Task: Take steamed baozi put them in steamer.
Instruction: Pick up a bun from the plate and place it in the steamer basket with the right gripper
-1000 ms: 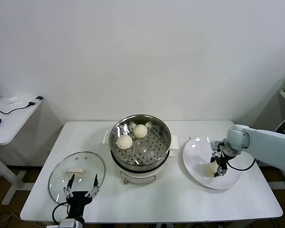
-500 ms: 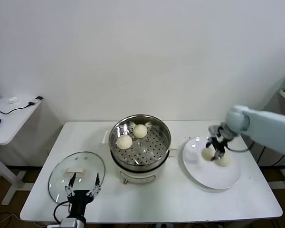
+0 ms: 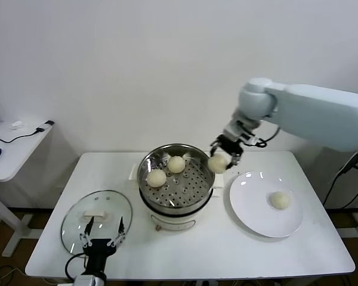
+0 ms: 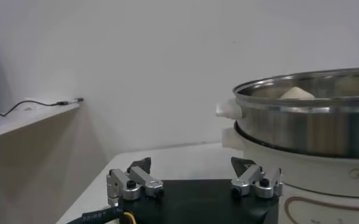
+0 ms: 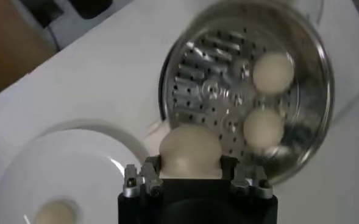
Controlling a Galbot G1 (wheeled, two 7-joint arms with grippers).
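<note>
My right gripper (image 3: pixel 219 158) is shut on a cream-white steamed baozi (image 3: pixel 218 162) (image 5: pixel 190 151) and holds it in the air at the right rim of the steamer (image 3: pixel 205 159). Two more baozi (image 3: pixel 157 177) (image 3: pixel 176 164) lie on the perforated tray inside the steel pot, also seen in the right wrist view (image 5: pixel 273 71) (image 5: pixel 263 128). Another baozi (image 3: pixel 279 200) rests on the white plate (image 3: pixel 250 208). My left gripper (image 3: pixel 101 234) (image 4: pixel 193 178) stays open and parked low at the table's front left, over the near edge of the glass lid.
The glass lid (image 3: pixel 96 217) with a white knob lies flat left of the steamer. The steamer's cream base (image 4: pixel 325 173) stands close to the left gripper. A side desk (image 3: pixel 12 149) with cables stands off the table's left end.
My right gripper closed on a baozi on the plate, lifted it and carried it up and left to the steamer's right rim. One baozi stays on the plate. The left arm has not moved.
</note>
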